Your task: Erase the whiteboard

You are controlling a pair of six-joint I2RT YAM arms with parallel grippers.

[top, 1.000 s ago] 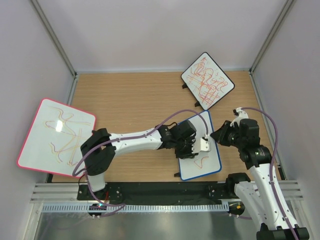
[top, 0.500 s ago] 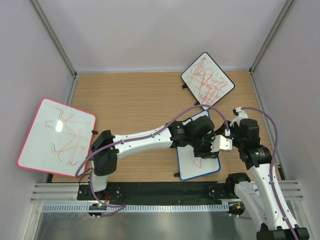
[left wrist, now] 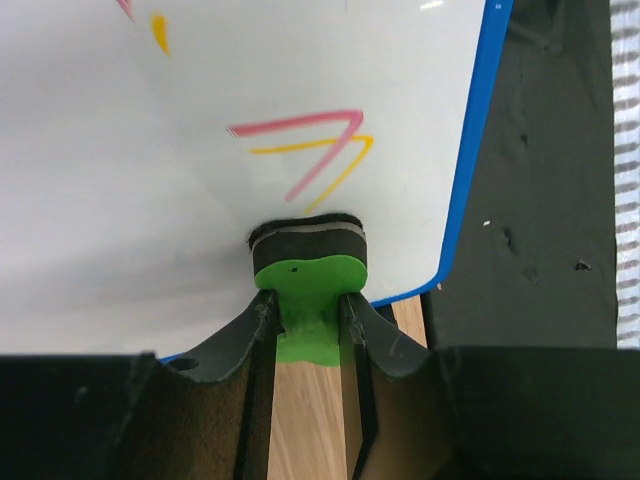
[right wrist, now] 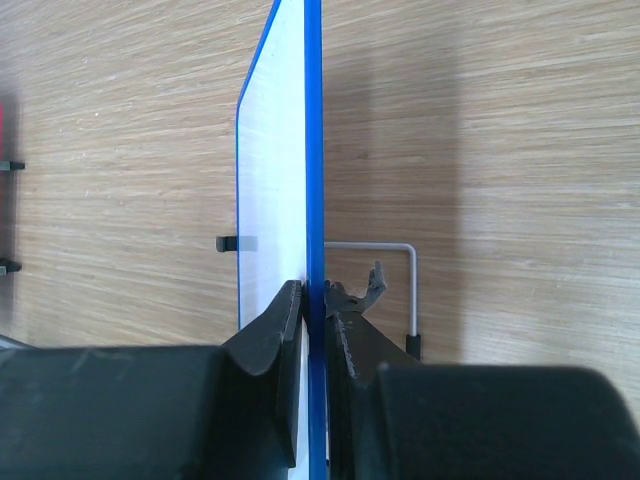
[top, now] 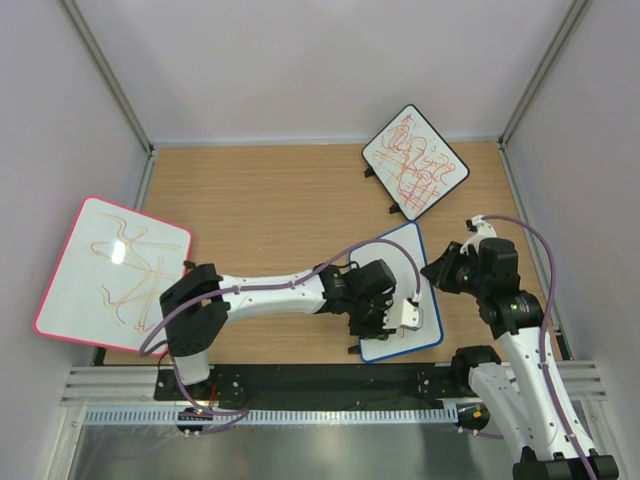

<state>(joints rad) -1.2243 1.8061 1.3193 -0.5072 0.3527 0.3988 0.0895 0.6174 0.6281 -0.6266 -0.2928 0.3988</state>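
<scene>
Both arms wear glossy white shells broken by black joints. A purple cable [top: 345, 250] loops off the left arm [top: 270, 288], and a second purple cable [top: 541, 250] arcs over the right arm [top: 525, 400]. Each wrist's boxy matte-black housing ends in dark grey, curved jaws.

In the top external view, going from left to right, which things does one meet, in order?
Pink-framed board → left arm's base → left gripper, shut on the eraser → right gripper, clamped on the edge of the whiteboard. The whiteboard itself and the black-framed board overlap the grippers, so I leave them out.
</scene>
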